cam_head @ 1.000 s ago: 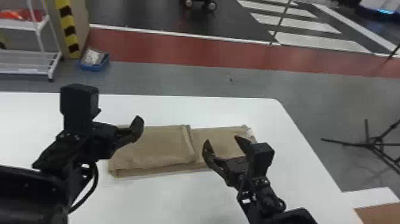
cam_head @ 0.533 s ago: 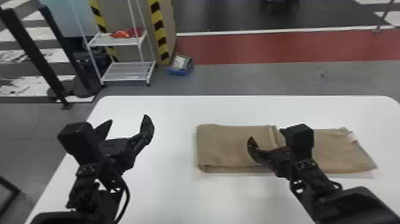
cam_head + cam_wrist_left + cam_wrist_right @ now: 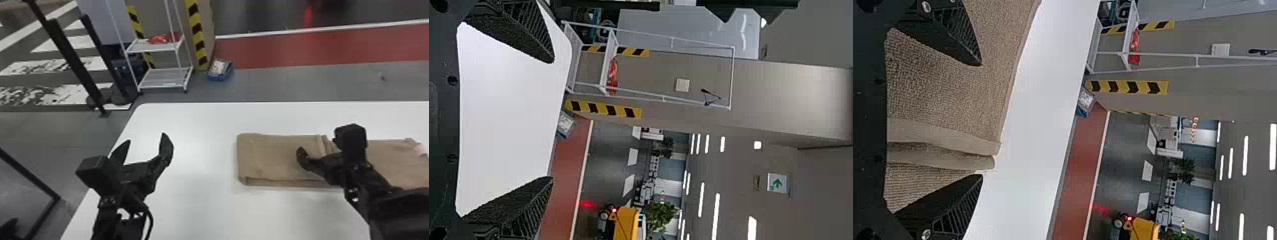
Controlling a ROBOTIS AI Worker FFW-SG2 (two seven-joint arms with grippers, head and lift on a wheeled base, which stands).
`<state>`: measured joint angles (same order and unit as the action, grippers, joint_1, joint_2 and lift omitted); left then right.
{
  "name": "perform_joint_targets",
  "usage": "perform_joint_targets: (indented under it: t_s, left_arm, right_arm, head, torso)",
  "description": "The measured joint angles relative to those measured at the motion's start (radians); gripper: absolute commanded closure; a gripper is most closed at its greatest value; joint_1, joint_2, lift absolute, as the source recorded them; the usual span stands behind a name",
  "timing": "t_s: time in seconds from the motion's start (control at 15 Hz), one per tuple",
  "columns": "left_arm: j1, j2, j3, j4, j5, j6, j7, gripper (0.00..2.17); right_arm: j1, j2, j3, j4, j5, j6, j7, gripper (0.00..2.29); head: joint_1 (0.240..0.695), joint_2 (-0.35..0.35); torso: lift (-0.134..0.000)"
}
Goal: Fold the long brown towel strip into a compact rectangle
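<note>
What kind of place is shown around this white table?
Probably an indoor robot test hall or workshop: the grey floor has a wide red painted lane, yellow-and-black striped safety tape marks a corner, and a white wire shelf rack stands behind.

Bright, even light across the worktop (image 3: 198, 127) here, and we're getting only a soft, faint shadow along the near edge of the towel (image 3: 274, 156) in the head view. Over to the wrist views, and there are the ceiling strip lights (image 3: 716, 215), glowing white in rows, while the worktop washes out to an almost flat white in the left one! Pale streaks of glare catch the glossy panel (image 3: 729, 30), and a red glow (image 3: 588, 204) shines off the darker floor (image 3: 609, 150).
</note>
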<state>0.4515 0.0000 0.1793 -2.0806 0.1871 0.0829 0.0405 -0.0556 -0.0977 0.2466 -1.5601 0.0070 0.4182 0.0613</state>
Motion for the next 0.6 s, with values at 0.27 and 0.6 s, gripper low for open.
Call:
perform_joint_targets:
  t_s: [0.27,0.6]
  left_arm:
    - [0.001,0.000,-0.003,0.007,0.000,-0.001,-0.011,0.04]
    - [-0.002,0.000,-0.006,0.016,0.000,-0.001,-0.018,0.04]
  right_arm:
    - [-0.011,0.006,-0.016,0.047,0.001,-0.002,0.021,0.14]
    - [-0.017,0.028,-0.021,0.095,0.024,-0.019,0.056,0.41]
  head:
    - [0.695,0.209]
    - [0.695,0.217]
  torso:
    - [-0.116]
    - [-0.116]
